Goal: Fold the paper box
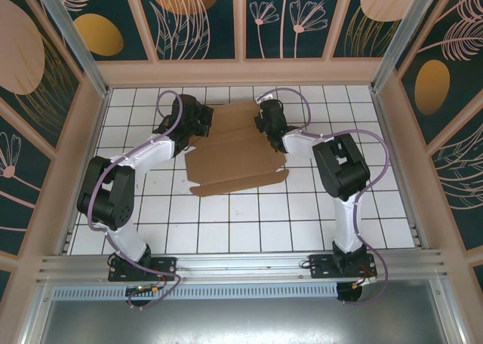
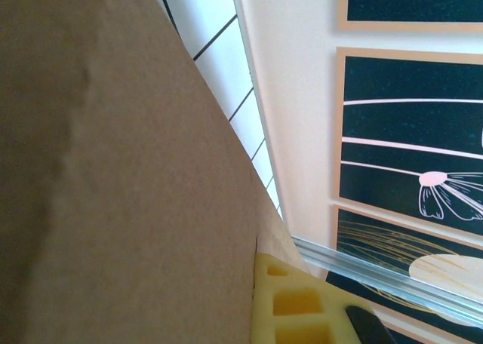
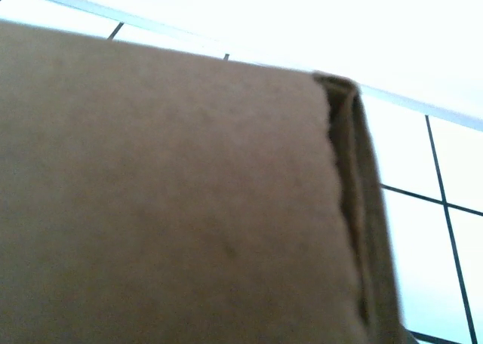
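Two grippers meet the box (image 1: 235, 159) at its far end: our left gripper (image 1: 199, 125) at the sheet's ten o'clock corner, our right gripper (image 1: 266, 122) at about one o'clock. The box lies on the tiled table (image 1: 249, 223), just toward twelve o'clock from the middle, with a narrow flap along its six o'clock edge. We judge the arms flank it so that a far panel can lift evenly along one crease rather than twist. In the left wrist view the board rises close beside a yellow finger pad (image 2: 290, 302); in the right wrist view a doubled edge sits against the lens. The left claw is shut and the right is closing, nearly shut; whether either grips the board, we cannot tell.
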Robot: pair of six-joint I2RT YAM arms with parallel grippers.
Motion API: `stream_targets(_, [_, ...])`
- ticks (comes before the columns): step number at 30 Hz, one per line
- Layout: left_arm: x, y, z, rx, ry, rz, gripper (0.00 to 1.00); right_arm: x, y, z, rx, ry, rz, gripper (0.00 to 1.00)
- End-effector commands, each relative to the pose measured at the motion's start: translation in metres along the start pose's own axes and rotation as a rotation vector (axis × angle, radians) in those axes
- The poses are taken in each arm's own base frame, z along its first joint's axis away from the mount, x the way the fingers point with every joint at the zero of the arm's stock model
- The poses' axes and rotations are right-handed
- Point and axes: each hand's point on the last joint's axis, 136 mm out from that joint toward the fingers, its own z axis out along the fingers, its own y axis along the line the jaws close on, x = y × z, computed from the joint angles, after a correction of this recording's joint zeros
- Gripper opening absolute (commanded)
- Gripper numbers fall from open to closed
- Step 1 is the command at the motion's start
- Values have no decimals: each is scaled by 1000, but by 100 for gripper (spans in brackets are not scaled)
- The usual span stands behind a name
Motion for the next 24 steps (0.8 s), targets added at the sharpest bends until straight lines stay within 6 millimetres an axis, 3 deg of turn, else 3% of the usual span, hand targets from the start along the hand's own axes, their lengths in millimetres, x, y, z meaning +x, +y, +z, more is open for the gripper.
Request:
stream_targets(1, [2, 42, 1, -164, 20, -25, 0, 39, -58, 9, 299, 163, -3, 8])
stream_targets(7, [3, 44, 4, -168, 25, -34, 0, 49, -59, 14, 331, 230, 52, 0])
stream_targets(13, [3, 43, 5, -165, 26, -35, 0, 53, -52, 15, 292, 242, 82, 1])
stream_targets(17, [3, 43, 5, -168, 24, -33, 0, 44, -36, 9, 148, 193, 115, 27])
stream_targets(24, [2, 48, 3, -178, 21, -32, 0, 26, -31, -15, -18, 101, 146, 56])
